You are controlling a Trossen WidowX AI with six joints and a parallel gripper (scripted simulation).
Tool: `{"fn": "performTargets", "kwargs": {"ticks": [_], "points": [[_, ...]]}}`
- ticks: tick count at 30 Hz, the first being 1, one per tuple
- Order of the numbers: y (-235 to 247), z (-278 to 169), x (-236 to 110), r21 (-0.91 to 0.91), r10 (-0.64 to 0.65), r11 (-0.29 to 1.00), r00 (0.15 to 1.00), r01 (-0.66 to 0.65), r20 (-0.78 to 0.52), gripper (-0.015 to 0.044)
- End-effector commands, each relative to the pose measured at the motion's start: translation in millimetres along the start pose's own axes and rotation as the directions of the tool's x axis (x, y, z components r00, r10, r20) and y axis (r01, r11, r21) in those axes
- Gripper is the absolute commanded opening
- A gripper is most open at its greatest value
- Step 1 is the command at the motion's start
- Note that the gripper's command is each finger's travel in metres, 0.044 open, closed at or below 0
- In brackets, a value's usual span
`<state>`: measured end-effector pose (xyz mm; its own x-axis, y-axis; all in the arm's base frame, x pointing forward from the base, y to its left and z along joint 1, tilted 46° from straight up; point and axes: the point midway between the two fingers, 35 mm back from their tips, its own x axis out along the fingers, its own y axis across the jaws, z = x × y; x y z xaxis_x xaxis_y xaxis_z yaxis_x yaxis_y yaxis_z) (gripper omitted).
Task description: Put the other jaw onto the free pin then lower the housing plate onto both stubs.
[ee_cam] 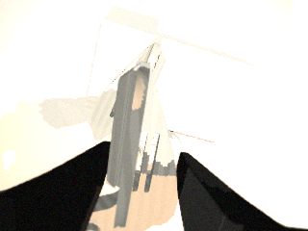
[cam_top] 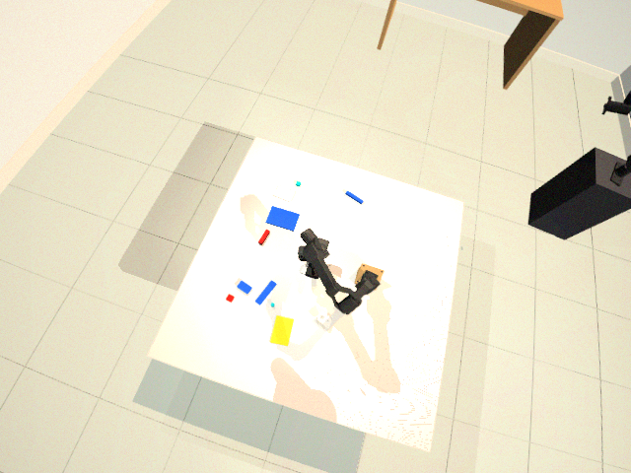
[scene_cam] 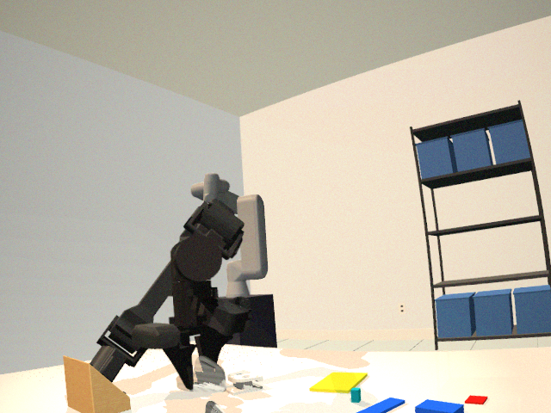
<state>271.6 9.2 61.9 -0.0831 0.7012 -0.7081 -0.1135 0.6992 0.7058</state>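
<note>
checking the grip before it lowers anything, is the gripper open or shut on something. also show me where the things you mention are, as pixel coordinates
Shut on a grey part (scene_cam: 211, 371) (ee_cam: 127, 140): it stands between the fingers in the wrist view.

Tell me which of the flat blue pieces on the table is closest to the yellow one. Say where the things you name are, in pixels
The long narrow blue bar (cam_top: 265, 293) (scene_cam: 381, 405), just beyond the small teal block (cam_top: 272, 304) (scene_cam: 355, 394) from the yellow plate (cam_top: 281, 330) (scene_cam: 338, 382).
</note>
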Motion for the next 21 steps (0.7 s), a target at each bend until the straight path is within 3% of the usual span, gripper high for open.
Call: {"fn": "performTargets", "kwargs": {"ticks": [1,21], "points": [[1.1,0.3,-0.6,-0.009,0.002,1.000,1.000,-0.002,0.004,0.0134],[-41.9,0.9,-0.7,-0.009,0.000,1.000,1.000,0.000,0.005,0.0134]]}}
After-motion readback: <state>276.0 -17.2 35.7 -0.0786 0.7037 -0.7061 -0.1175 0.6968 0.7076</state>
